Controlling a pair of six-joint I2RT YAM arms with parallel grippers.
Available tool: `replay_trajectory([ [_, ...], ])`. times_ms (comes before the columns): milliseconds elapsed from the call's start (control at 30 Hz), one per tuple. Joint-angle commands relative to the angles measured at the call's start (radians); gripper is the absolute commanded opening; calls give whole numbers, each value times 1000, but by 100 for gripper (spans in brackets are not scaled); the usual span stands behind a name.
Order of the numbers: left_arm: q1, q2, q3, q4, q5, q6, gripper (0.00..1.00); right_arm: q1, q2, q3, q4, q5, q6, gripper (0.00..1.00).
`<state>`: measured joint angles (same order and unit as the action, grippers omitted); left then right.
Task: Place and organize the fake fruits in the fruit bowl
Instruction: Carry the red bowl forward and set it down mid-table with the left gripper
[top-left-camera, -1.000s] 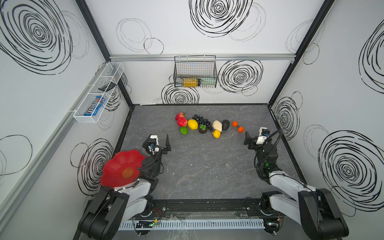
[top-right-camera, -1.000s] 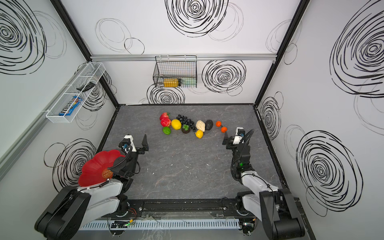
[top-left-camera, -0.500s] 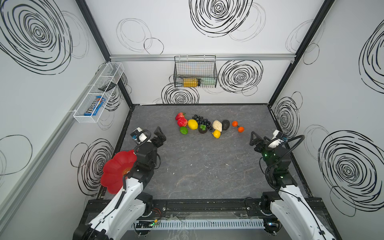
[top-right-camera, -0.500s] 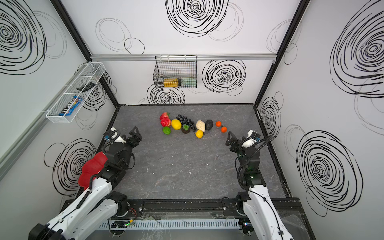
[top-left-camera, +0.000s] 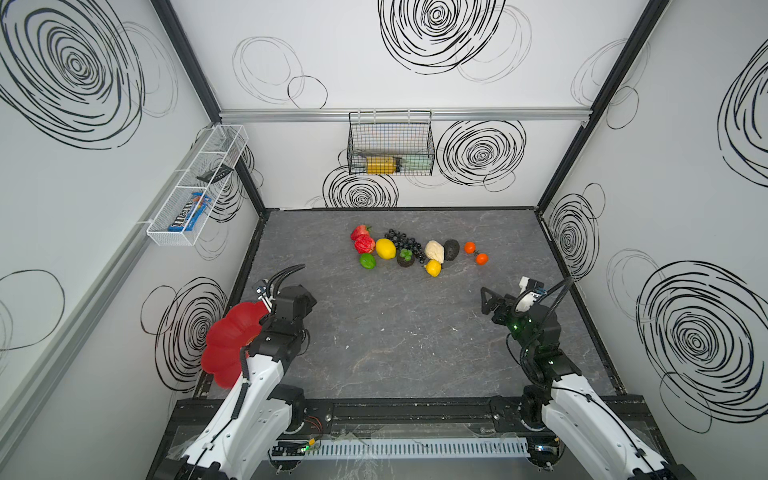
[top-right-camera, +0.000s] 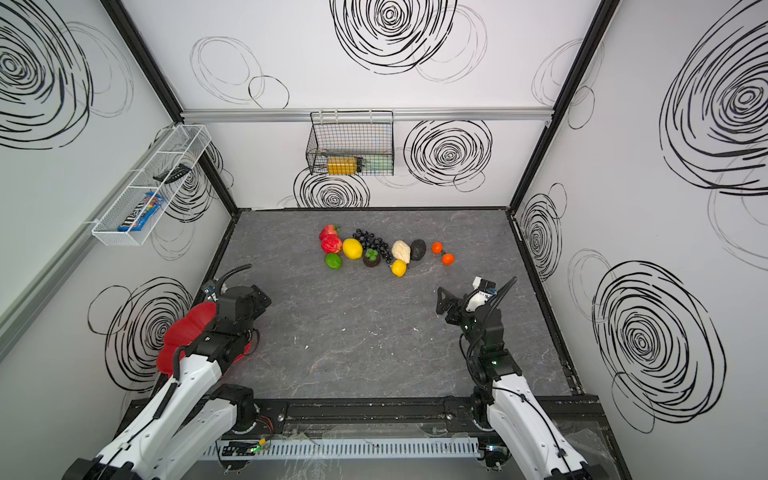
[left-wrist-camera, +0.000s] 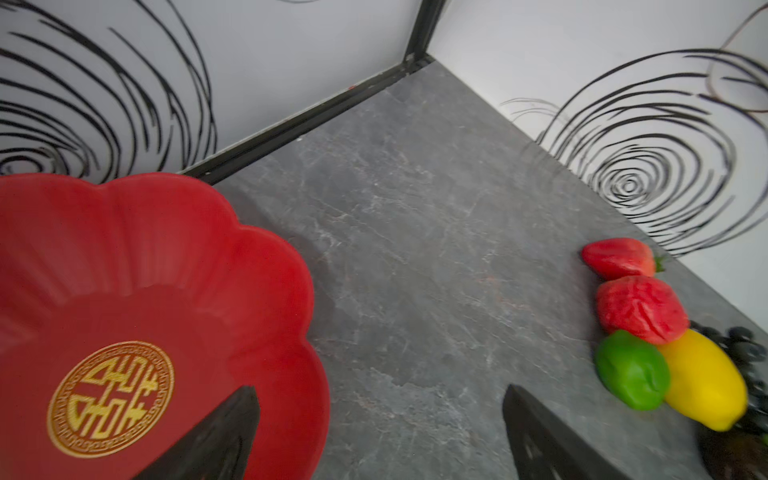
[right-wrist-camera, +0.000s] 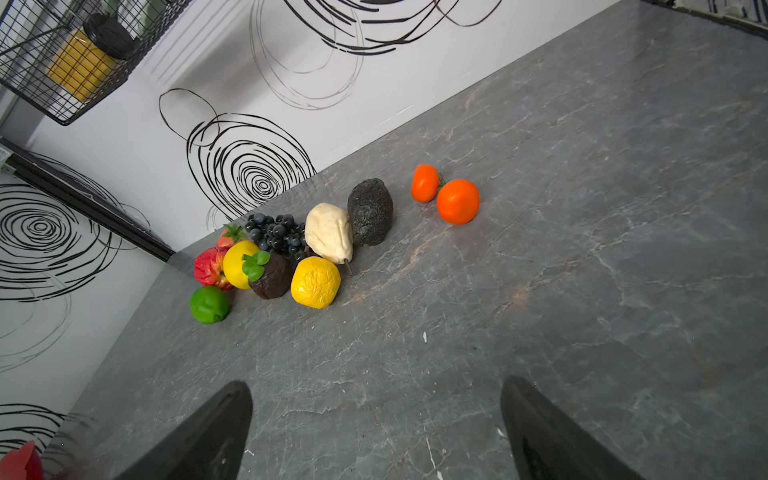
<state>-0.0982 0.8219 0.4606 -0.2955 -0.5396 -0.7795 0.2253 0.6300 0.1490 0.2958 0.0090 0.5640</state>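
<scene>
The red scalloped fruit bowl (top-left-camera: 226, 345) (top-right-camera: 183, 332) (left-wrist-camera: 124, 270) rests at the table's left edge by the wall, partly hidden by my left arm. The fake fruits lie in a row at the back middle: strawberry (top-left-camera: 360, 231), red apple (top-left-camera: 365, 244), lemon (top-left-camera: 385, 248), lime (top-left-camera: 367, 261), grapes (top-left-camera: 401, 239), mangosteen (top-left-camera: 406, 257), beige fruit (top-left-camera: 434, 251), avocado (top-left-camera: 451, 249) and two oranges (top-left-camera: 481, 259). My left gripper (left-wrist-camera: 380, 395) is open and empty, one fingertip over the bowl's rim. My right gripper (right-wrist-camera: 376, 386) hangs open over bare table, well short of the fruits.
A black wire basket (top-left-camera: 390, 143) with a yellow container hangs on the back wall. A white mesh basket (top-left-camera: 195, 187) with a blue candy packet hangs on the left wall. Walls close in the table (top-left-camera: 395, 332) on three sides.
Both arms have unfolded and risen from their low folded pose. The left gripper has swung towards the bowl, the right one has moved slightly in towards the middle. Both stay open.
</scene>
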Motion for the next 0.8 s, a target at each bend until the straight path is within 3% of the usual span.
replay_trajectory([
  [0,50,74,30,-54,-91,-43,96,22,-19,0,6,108,7,97],
  [233,177,281,29,65,111,10,96,62,-43,-4,-2,156,-3,97],
  [400,193,399,78,70,189,45,96,75,-62,1,-43,212,-3,97],
  [767,175,444,64,112,317,73,96,91,-75,2,-56,240,3,97],
])
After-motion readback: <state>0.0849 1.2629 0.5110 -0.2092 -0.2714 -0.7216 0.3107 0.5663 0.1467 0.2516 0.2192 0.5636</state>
